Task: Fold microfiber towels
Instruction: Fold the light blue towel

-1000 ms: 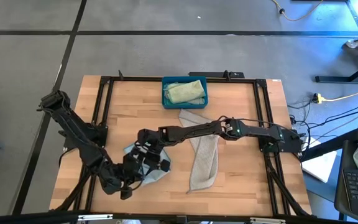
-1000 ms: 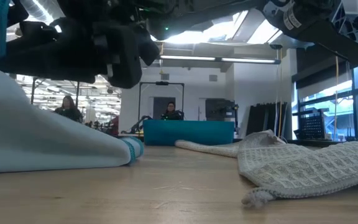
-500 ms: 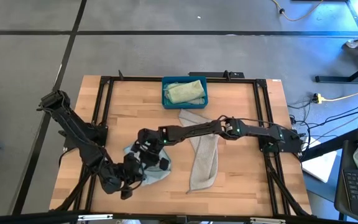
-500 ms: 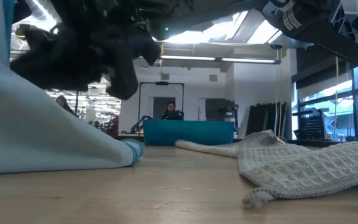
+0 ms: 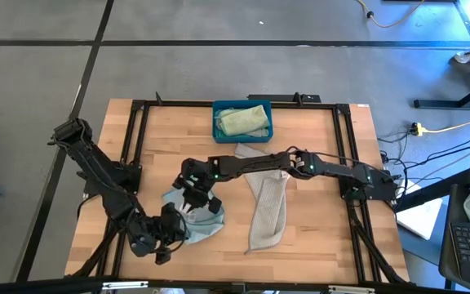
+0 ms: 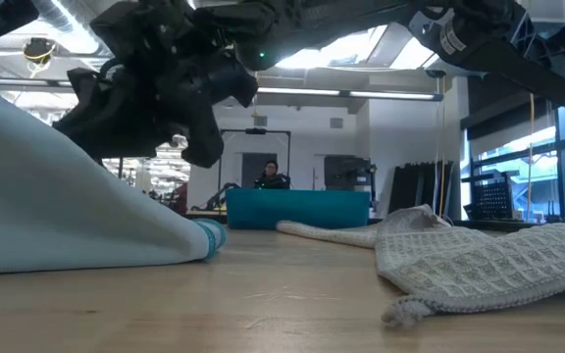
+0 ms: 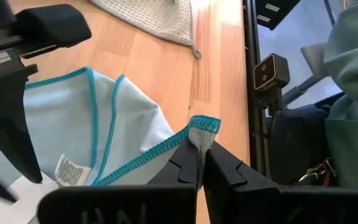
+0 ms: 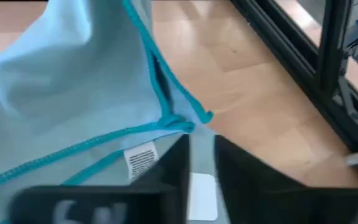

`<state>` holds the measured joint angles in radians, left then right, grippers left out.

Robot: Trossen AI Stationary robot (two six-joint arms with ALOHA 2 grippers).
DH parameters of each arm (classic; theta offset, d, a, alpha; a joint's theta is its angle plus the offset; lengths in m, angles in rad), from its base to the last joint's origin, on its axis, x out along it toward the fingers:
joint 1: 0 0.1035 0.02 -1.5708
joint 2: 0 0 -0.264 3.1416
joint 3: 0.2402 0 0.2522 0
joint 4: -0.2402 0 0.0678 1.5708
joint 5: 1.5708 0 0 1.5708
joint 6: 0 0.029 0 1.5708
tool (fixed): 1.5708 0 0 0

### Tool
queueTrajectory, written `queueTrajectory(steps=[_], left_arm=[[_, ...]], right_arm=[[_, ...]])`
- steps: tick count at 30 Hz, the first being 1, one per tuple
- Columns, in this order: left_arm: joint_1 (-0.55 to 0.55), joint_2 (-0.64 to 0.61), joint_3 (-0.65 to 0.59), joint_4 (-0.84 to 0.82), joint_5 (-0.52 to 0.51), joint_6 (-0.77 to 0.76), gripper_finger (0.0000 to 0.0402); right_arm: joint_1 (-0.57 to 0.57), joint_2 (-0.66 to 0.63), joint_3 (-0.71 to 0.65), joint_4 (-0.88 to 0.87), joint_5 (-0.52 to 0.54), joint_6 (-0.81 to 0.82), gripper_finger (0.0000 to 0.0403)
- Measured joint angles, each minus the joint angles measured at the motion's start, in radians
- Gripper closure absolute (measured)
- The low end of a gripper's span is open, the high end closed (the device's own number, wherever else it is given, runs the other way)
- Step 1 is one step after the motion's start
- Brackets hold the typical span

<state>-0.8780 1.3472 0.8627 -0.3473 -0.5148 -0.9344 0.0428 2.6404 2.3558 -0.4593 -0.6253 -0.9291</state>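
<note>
Where the pale blue towel (image 5: 192, 222) lies bunched on the front left of the worktop (image 5: 308, 237), both arms at work on it. Left claw (image 7: 201, 163) closed, pinching a teal-stitched corner of that towel. Right claw (image 8: 201, 163) nearly together on the towel's edge beside the white label (image 8: 142, 159), raised well off the wood. Grey-beige towel (image 5: 266, 202) stretched long at mid-worktop, well apart from the blue one. Pale green towel (image 5: 244, 122) folded inside the blue bin (image 5: 218, 134) at the rear edge.
</note>
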Motion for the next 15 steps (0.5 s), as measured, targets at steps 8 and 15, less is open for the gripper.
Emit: queueTrajectory(steps=[8, 15], left_arm=[[0.021, 0.000, 0.000, 0.013, 0.003, 0.041, 0.0402], [0.057, -0.011, 0.000, 0.108, -0.011, 0.203, 0.0401]], right_arm=[[0.056, 0.000, -0.014, 0.061, -0.084, -0.122, 0.0155], [0.084, 0.000, -0.021, 0.099, 0.041, -0.192, 0.0134]])
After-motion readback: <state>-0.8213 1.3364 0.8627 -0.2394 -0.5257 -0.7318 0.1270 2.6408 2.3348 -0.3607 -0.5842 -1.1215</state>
